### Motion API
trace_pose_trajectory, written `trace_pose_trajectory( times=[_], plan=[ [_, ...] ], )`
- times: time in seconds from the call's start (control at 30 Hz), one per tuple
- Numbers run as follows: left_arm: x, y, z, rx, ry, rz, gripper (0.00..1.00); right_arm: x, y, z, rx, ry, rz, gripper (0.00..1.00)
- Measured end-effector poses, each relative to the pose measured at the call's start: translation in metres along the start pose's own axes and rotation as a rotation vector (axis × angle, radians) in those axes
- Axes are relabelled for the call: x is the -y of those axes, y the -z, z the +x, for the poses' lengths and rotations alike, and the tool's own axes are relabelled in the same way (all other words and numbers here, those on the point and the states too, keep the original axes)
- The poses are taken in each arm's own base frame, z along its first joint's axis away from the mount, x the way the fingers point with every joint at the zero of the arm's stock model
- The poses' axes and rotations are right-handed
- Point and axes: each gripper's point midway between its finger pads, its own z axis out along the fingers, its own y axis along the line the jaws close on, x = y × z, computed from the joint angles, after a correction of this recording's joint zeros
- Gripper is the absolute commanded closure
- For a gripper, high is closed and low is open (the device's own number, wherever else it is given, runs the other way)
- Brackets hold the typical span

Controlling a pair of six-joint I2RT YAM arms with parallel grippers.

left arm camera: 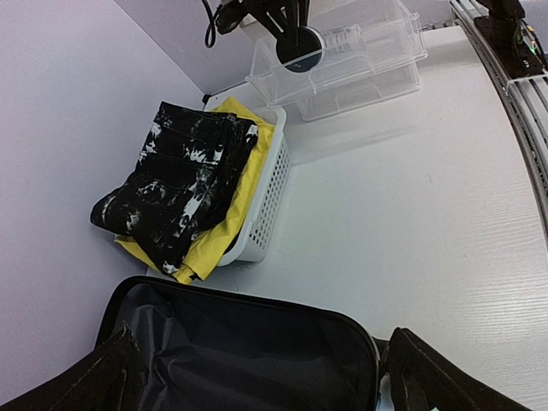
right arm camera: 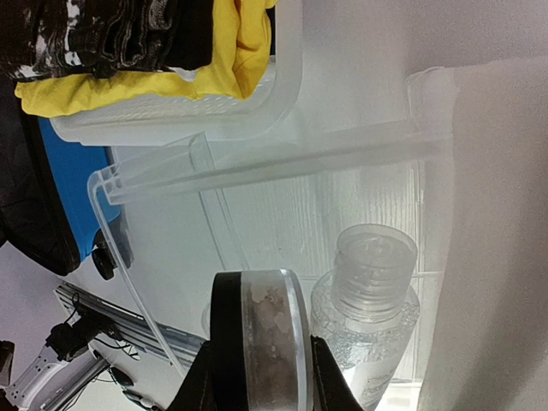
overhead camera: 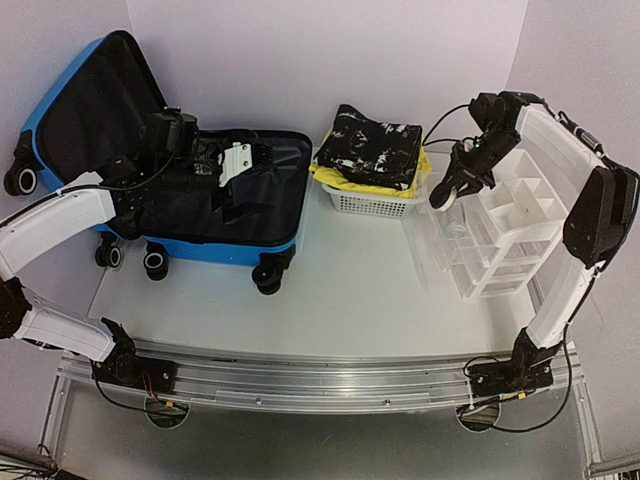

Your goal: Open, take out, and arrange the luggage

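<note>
The blue luggage [overhead camera: 215, 248] lies open at the left of the table, its lid [overhead camera: 60, 100] standing up against the wall and its black lining showing. The lining also fills the bottom of the left wrist view [left arm camera: 248, 351]. My left gripper [overhead camera: 235, 165] hovers over the open lower half with its fingers [left arm camera: 428, 377] spread wide and empty. My right gripper [overhead camera: 447, 190] is at the far right, shut on a small round jar [right arm camera: 265, 334] with a black lid. It holds the jar beside a clear bottle [right arm camera: 368, 317] over the clear organizer.
A white slatted basket [overhead camera: 370, 203] with black-and-white patterned fabric [overhead camera: 375, 148] on yellow cloth stands right of the suitcase. A clear plastic drawer organizer [overhead camera: 500, 225] stands at the right. The aluminium rail [overhead camera: 320, 375] runs along the near edge.
</note>
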Motion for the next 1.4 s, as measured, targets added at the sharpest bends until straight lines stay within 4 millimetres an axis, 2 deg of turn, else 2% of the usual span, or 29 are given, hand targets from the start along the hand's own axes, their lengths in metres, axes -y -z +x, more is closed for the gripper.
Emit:
trace_pose_trajectory(
  times=[0.13, 0.2, 0.4, 0.67, 0.87, 1.23, 1.33, 1.4],
  plan=[
    [0.001, 0.001, 0.001, -0.004, -0.004, -0.002, 0.00, 0.002, -0.001, -0.001, 0.001, 0.003, -0.001, 0.99],
    [0.001, 0.001, 0.002, -0.005, -0.004, -0.003, 0.00, 0.004, -0.003, 0.000, -0.002, 0.015, 0.014, 0.95],
    [0.002, 0.001, 0.002, -0.006, -0.014, -0.002, 0.00, 0.016, -0.009, -0.001, -0.011, 0.062, 0.084, 0.68],
    [0.002, 0.001, 0.002, -0.006, -0.018, -0.003, 0.00, 0.028, -0.011, -0.006, -0.008, 0.089, 0.157, 0.50],
    [0.001, 0.001, 0.002, -0.006, -0.018, -0.003, 0.00, 0.029, 0.004, -0.020, 0.061, 0.109, 0.210, 0.29],
    [0.001, 0.001, 0.002, -0.006, -0.018, -0.003, 0.00, 0.019, 0.025, -0.037, 0.178, 0.220, 0.341, 0.25],
    [0.002, 0.001, 0.002, -0.006, -0.018, -0.003, 0.00, 0.007, 0.033, -0.039, 0.218, 0.260, 0.355, 0.27],
    [0.002, 0.001, 0.002, -0.006, -0.018, -0.003, 0.00, -0.009, 0.040, -0.040, 0.261, 0.307, 0.373, 0.32]
  ],
)
